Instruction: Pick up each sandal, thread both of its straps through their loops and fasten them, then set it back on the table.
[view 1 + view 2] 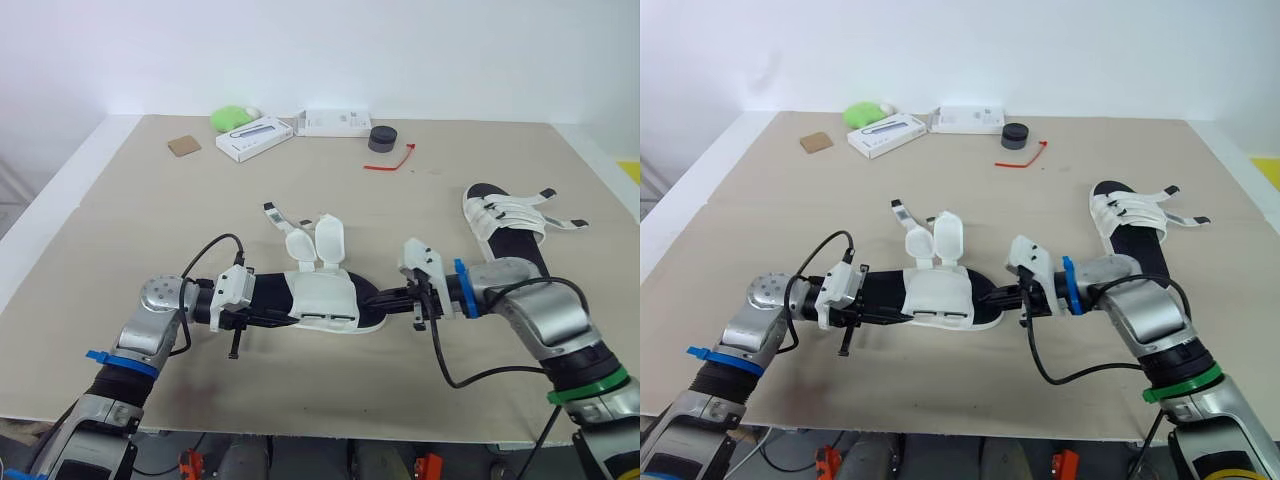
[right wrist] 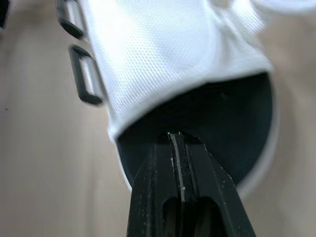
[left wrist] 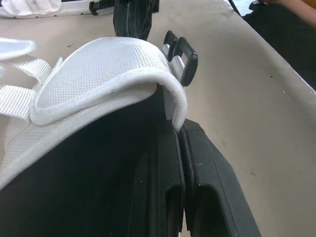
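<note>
The beige table (image 1: 120,330) is carrying the unfastened sandal (image 1: 322,295) just below frame centre, and a second sandal (image 1: 505,225) is lying at the right. The left gripper (image 1: 272,318) and right gripper (image 1: 385,297) are meeting the central sandal's opposite ends, each with jaws together. The central sandal is still lying on the table. Next, one gripper is needing to open, catch a raised strap (image 1: 330,238) and feed it through its black loop (image 3: 180,52).

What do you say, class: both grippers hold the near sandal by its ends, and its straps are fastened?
Not fastened. In the left eye view the straps stand open above the sandal, out of their loops. Only the left gripper holds it, by the edge of the white upper.
</note>
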Available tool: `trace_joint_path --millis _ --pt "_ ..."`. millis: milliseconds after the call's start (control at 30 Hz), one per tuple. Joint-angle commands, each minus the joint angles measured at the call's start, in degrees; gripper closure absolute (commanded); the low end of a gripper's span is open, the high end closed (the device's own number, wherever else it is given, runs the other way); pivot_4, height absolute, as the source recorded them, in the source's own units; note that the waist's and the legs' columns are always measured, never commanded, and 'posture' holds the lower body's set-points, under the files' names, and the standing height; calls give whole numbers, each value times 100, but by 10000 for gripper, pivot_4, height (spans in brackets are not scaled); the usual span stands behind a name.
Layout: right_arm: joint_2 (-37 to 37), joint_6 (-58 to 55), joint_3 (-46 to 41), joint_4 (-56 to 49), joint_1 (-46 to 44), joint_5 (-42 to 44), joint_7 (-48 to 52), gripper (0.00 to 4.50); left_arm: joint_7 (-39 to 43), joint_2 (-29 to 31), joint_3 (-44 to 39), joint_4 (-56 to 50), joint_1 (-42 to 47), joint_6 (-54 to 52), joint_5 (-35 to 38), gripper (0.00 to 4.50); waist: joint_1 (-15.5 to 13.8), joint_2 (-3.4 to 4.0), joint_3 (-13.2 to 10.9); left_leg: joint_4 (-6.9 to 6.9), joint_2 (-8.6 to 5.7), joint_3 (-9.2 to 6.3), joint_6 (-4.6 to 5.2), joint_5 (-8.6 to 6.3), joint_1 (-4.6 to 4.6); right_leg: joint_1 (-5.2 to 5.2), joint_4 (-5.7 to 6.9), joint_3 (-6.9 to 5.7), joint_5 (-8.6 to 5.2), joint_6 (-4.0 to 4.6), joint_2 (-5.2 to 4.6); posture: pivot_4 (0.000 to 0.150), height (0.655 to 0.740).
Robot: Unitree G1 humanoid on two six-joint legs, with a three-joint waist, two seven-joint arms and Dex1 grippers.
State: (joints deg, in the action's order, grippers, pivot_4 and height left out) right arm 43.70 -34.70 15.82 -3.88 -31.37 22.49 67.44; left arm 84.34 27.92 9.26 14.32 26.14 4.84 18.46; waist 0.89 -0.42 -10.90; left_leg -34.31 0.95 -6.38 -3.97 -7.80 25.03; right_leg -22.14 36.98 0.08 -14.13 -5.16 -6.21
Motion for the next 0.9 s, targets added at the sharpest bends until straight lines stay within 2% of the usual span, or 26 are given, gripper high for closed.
trace_joint_path --millis 33,300,467,900 --pt "-173 109 92 85 -210 -137 96 44570 37 -119 161 177 39 41 -63 45000 -4 0 0 0 0 -1 3 3 0 0 1 0 2 0 0 1500 7400" --pt "-878 146 263 557 -555 -338 114 44570 14 -232 176 265 240 -107 -108 45000 -2 1 1 1 0 -1 13 19 0 0 3 0 16 -1 1 1500 7400" --pt "-996 215 388 702 -570 -545 227 44570 -105 -311 162 114 250 -311 -77 45000 13 1 1 1 2 -1 17 28 0 -5 4 -1 35 2 1 1500 7400" --pt "-252 217 -213 980 -513 -425 823 44570 -355 -569 331 -334 169 -841 -49 45000 11 1 0 15 -9 1 8 35 15 -7 2 1 22 -10 -6 1500 7400"
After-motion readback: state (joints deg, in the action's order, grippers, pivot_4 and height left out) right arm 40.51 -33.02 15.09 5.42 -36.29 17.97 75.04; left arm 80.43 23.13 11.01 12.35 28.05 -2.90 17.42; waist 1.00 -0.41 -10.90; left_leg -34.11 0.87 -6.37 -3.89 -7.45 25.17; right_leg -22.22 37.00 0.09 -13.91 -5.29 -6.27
